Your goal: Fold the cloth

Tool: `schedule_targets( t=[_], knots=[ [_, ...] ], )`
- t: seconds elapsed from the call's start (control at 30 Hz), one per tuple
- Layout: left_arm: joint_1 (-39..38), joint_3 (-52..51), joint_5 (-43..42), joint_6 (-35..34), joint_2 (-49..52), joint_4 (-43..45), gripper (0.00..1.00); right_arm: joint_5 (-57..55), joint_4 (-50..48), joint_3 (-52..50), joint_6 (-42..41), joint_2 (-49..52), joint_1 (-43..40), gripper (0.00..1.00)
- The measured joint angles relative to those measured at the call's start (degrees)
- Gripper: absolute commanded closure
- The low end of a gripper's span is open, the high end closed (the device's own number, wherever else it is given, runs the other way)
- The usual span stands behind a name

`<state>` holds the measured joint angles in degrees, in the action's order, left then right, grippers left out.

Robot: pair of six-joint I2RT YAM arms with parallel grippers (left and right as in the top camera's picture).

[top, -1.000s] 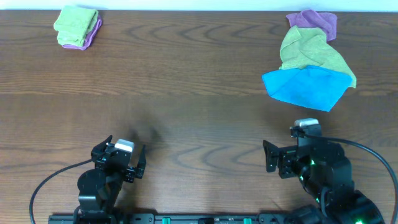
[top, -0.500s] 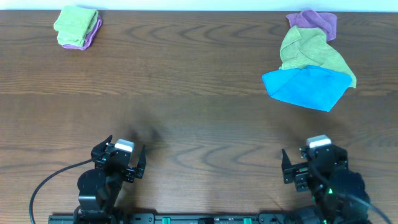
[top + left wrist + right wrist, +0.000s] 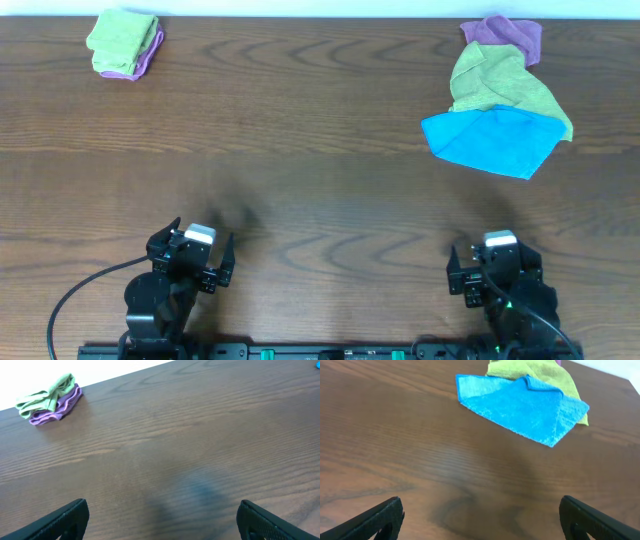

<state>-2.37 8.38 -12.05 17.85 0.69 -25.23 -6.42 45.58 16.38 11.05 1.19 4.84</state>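
Dark wooden table [image 3: 300, 120], I see left gripper [image 3: 195, 250] spread wide, right gripper [image 3: 497, 264] likewise, the cloth [image 3: 120, 36] folded atop a purple cloth [image 3: 150, 56] far ahead-left of left gripper, blue cloth [image 3: 490, 142] overlapping olive-green cloth [image 3: 505, 85] ahead of right gripper, well apart from it.

Far left: lime-green cloth [image 3: 120, 36] folded on purple cloth [image 3: 149, 58]. Far right: blue cloth [image 3: 490, 143] overlapping olive cloth [image 3: 505, 85]. Near: left gripper [image 3: 196, 243], right gripper [image 3: 497, 264], jaws spread.

Robot lab or test bench: 2 black robot arms, the left arm [image 3: 155, 300] and the right arm [image 3: 512, 300], stand on a rail [image 3: 300, 352] at the near edge of a dark wood-grain worktop [image 3: 300, 190], black cables [image 3: 70, 297] looping from them, plain white background [image 3: 300, 7] beyond
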Motion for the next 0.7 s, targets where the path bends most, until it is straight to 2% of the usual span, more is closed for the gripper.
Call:
schedule_targets(
  t=[0.4, 0.7],
  knots=[
    [0.0, 0.0, 0.0, 0.0, 0.0, 0.0, 0.05, 0.6, 0.3, -5.7, -0.5, -0.2, -3.0, 0.01],
    [0.0, 0.0, 0.0, 0.0, 0.0, 0.0, 0.05, 1.6, 0.2, -5.7, -0.7, -0.3, -2.6, 0.01]
  ],
)
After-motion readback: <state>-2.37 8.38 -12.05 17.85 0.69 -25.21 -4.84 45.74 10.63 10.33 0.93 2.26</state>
